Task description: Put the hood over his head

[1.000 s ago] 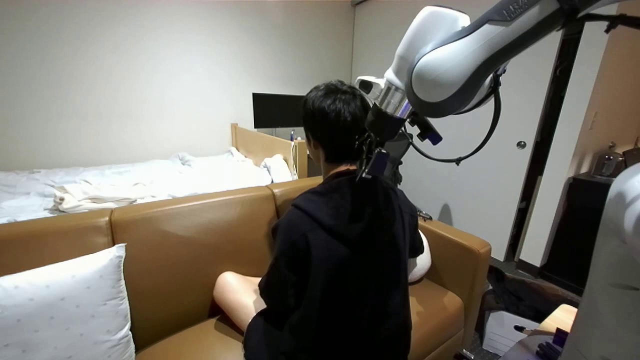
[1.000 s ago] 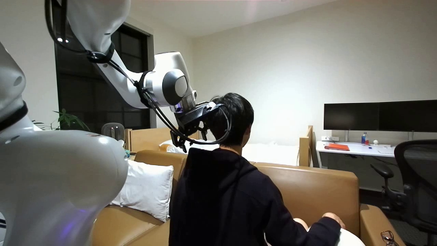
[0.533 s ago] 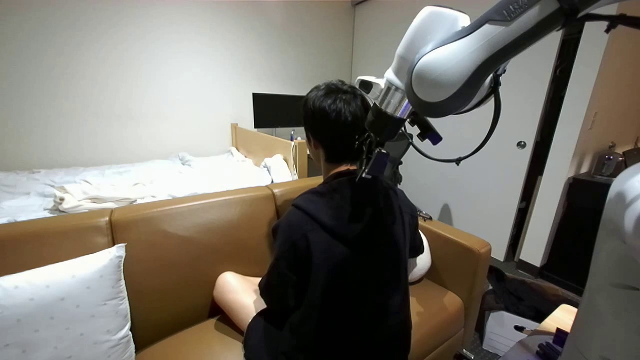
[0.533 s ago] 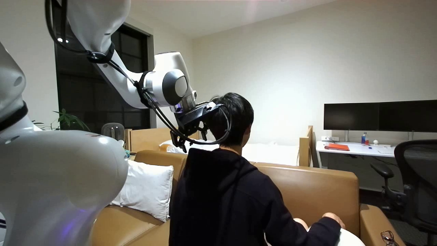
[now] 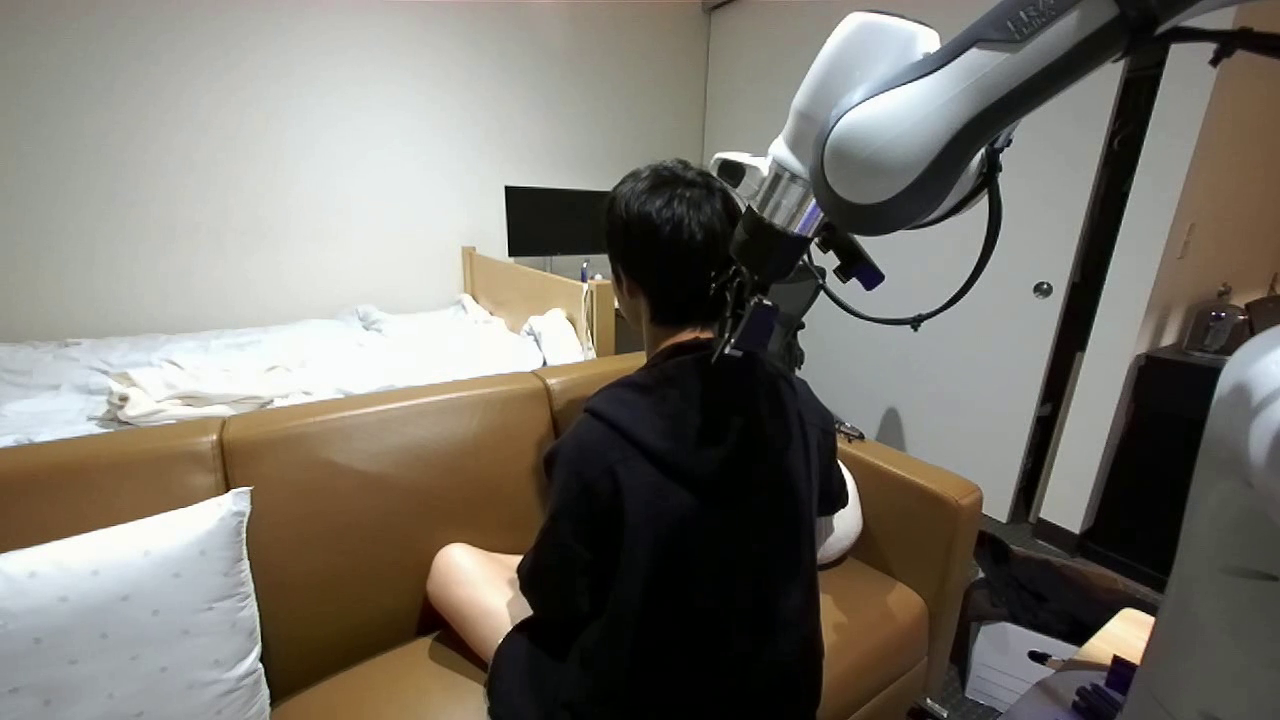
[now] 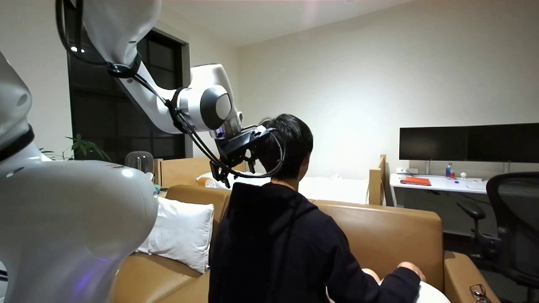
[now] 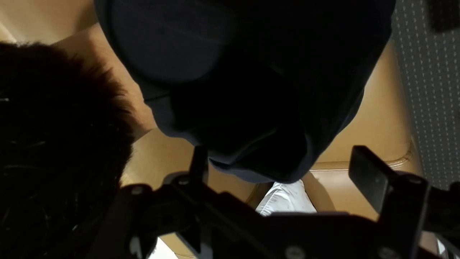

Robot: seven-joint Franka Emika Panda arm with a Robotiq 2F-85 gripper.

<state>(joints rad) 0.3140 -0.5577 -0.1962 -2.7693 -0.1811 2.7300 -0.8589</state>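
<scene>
Hovering close to the back of his head (image 6: pixel 297 145), the hand (image 7: pixel 280 158) stands spread wide apart, clasping nothing. The hood (image 5: pixel 680 425) lies lowered below his head, one fold showing within that gap in the wrist view. Sound technique would be to descend gently, pinch cloth alone, then draw it up and forward without catching his head. Setting: a tan sofa (image 5: pixel 390 450) with a white pillow (image 6: pixel 181 229), a bed (image 5: pixel 510 285) beyond, and a pale wall (image 5: pixel 300 150).

Hood (image 5: pixel 670 430) on back (image 5: pixel 700 590), below head (image 5: pixel 665 235)
</scene>
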